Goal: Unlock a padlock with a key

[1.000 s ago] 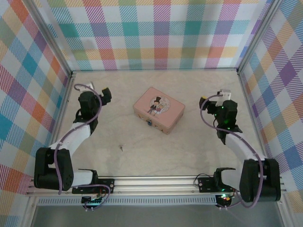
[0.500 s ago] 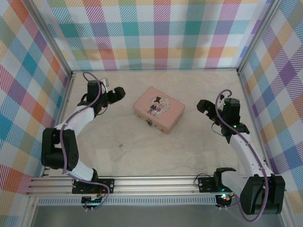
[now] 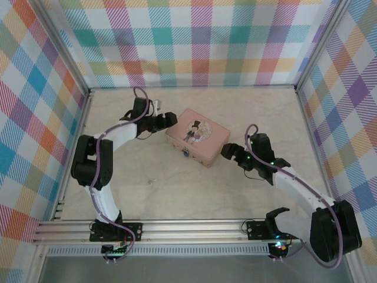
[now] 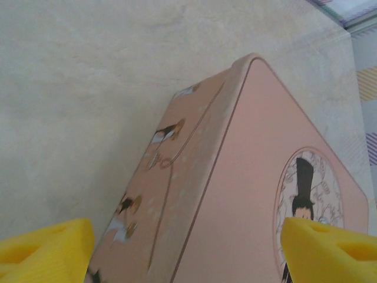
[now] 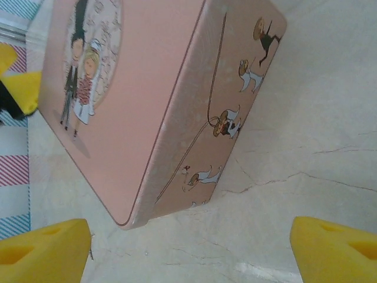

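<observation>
The pink tin (image 3: 197, 137) lies in the middle of the floor. The padlock (image 3: 185, 154) is a tiny bluish speck on the tin's near side. The key (image 3: 151, 183) is a faint thin speck on the floor, left of and nearer than the tin. My left gripper (image 3: 171, 119) is at the tin's back left corner, open. Its yellow fingers (image 4: 41, 250) stand wide apart with the tin's (image 4: 247, 177) edge just ahead of them. My right gripper (image 3: 227, 152) is at the tin's right corner, open. Between its fingers (image 5: 41, 250) I see bare floor and the tin's (image 5: 147, 106) side.
Checked walls (image 3: 200, 41) and metal posts close in the floor on three sides. A rail (image 3: 194, 227) with both arm bases runs along the near edge. Bare floor lies in front of the tin and around the key.
Both arms have swung inward from the side walls to the tin, the left to its back left corner, the right to its right corner. Both pairs of jaws have narrowed slightly.
</observation>
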`<state>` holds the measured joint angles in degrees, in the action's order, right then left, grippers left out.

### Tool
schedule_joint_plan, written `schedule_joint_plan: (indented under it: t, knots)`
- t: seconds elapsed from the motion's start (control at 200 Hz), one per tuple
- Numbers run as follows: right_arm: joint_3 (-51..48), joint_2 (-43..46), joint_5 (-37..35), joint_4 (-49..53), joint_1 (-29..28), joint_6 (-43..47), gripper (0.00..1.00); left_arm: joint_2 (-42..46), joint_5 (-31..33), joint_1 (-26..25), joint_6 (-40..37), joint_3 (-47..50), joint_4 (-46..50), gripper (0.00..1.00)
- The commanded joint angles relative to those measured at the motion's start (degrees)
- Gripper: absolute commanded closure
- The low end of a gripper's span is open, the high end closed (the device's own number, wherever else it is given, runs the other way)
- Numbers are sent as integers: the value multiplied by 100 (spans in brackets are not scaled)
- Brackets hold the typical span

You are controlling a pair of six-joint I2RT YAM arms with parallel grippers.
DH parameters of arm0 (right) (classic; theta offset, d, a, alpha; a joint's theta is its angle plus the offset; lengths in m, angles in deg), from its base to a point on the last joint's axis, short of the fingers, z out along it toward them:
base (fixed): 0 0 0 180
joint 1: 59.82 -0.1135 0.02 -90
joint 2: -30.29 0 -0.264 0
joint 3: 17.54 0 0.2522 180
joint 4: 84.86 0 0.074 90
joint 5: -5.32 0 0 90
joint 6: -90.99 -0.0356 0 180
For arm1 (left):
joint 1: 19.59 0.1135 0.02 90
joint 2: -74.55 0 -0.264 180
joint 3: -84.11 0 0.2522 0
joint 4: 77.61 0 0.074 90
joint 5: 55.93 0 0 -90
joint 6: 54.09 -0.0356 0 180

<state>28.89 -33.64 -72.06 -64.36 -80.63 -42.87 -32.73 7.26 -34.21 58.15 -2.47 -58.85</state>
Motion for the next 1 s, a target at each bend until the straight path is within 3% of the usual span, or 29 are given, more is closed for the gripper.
schedule_joint_plan:
  t: [0.0, 0.39, 0.66, 0.995]
  knots:
    - [-18, -235, -161, -416, -163, -295, 13, -307, -281, -161, -289, -638, 507, 18]
    - [528, -1090, -590, -622, -186, -353, 14, -530, -569, -730, -244, -860, 581, 27]
    - [1476, -2028, -735, -330, -177, -125, 17, 178, -453, -890, 149, 119, 14, 27]
    - [2512, -3147, -290, -220, -170, 149, 19, 1158, 128, -925, 99, 1195, 7, 27]
